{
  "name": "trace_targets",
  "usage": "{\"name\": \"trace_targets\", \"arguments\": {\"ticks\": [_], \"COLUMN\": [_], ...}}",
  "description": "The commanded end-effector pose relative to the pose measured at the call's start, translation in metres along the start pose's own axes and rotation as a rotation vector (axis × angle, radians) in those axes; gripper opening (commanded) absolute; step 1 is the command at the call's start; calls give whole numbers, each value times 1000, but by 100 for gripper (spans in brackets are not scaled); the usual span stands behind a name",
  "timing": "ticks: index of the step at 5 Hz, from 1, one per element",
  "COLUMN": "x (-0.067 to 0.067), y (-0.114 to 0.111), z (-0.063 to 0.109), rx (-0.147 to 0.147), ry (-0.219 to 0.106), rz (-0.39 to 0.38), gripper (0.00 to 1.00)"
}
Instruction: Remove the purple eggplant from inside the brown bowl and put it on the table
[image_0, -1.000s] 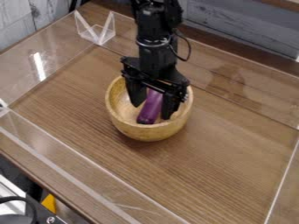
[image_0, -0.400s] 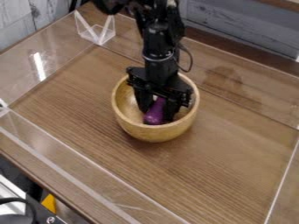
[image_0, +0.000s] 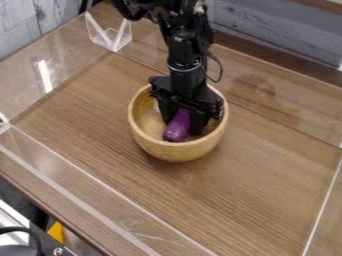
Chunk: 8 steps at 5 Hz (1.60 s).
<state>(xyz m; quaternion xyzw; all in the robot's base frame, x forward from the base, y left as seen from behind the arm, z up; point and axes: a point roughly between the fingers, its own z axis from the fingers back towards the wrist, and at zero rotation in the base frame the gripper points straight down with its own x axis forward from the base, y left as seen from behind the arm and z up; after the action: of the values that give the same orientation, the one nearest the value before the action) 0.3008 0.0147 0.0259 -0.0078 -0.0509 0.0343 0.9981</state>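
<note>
Reaching straight down from the 12 o'clock side, a black robot arm lowers its black gripper into a round light-brown wooden bowl sitting near the centre of a brown wood-grain table edged with clear acrylic walls. A small glossy purple eggplant lies inside the bowl, between the two dark fingers. The jaws stand either side of it; whether they press on it cannot be told from this view
</note>
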Motion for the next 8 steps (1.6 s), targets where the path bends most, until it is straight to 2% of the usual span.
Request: {"name": "trace_targets", "arguments": {"ticks": [1,2,3,5,7,8], "x": [8,7,13,-5,-20,-27], "y": [1,0,10,5,-1,-9], "z": [1,-4,-3,10,12,9], "rx": [2,2,1,1,-12,-20], "ry": [-42,-41,-38,-22,8,19], "rz": [-7,-16,-36,101,50,21], "gripper": [0,0,0,0,0,100]}}
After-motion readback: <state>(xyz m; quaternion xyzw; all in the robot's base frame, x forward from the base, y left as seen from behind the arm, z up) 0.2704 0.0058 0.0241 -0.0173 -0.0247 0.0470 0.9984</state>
